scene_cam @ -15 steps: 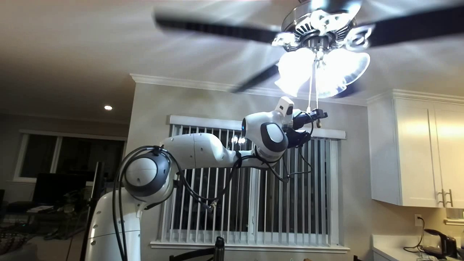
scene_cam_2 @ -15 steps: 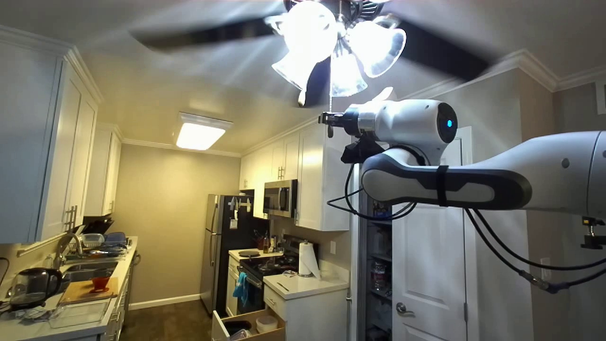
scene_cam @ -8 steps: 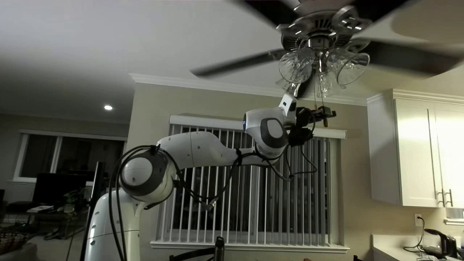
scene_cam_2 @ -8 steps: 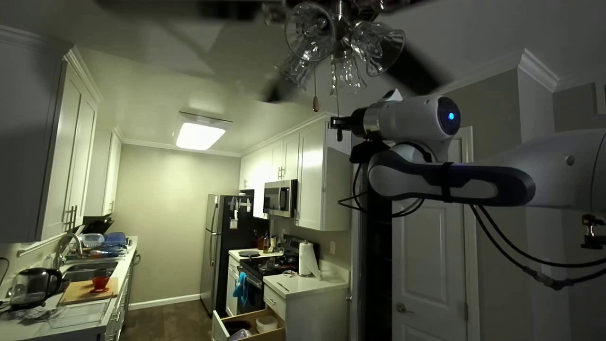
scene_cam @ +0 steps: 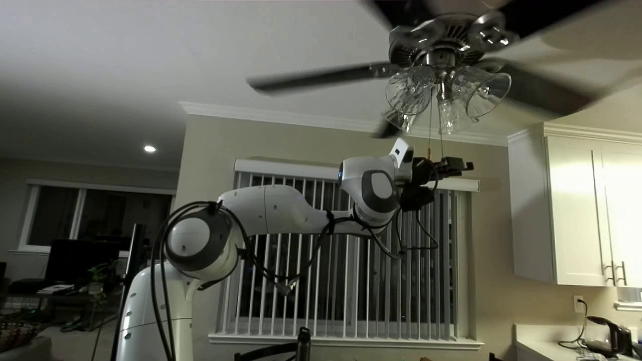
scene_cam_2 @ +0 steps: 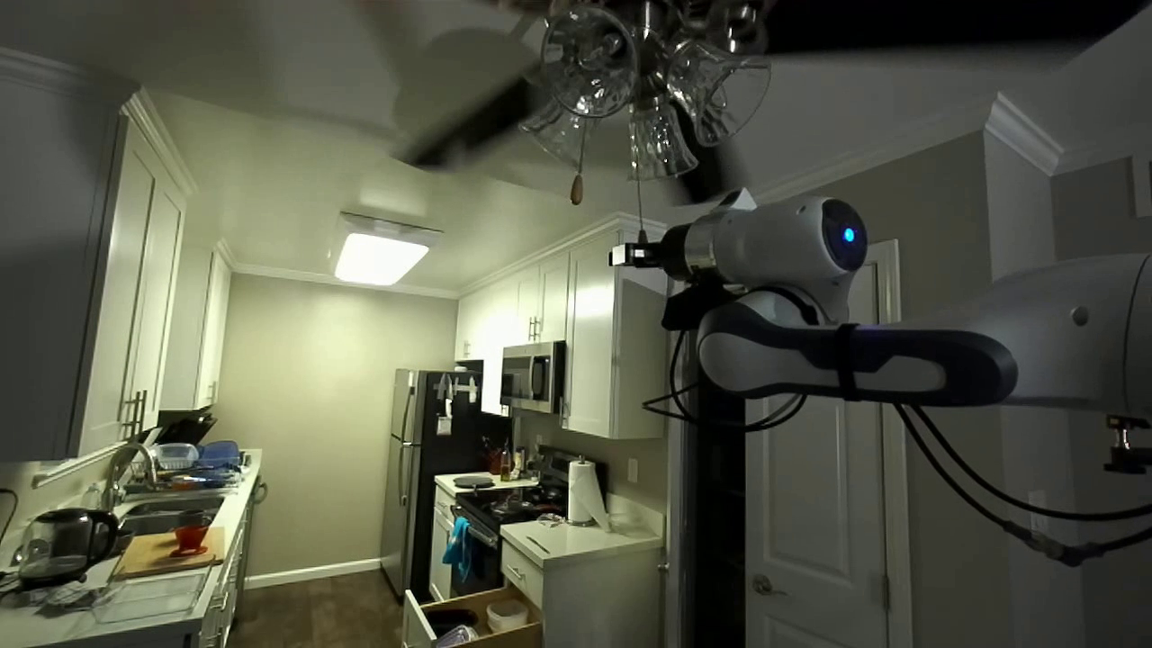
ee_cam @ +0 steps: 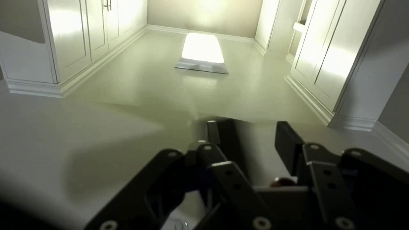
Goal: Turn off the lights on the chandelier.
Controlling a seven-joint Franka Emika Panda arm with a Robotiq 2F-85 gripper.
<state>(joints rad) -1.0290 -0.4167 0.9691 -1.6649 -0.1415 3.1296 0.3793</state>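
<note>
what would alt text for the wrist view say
Black robot fingers stand apart in the foreground, a blurred dark fan blade visible between them. Beyond, a lit ceiling lamp appears between white cabinets; the view is upside down.

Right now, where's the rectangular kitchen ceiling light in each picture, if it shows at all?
In an exterior view: the ceiling light is left of centre, slightly above mid-height.
In an exterior view showing window blinds: not in it.
Wrist view: the ceiling light is upper middle; the scene stands upside down.
Shared landmark: white upper cabinets, in all three views.
</note>
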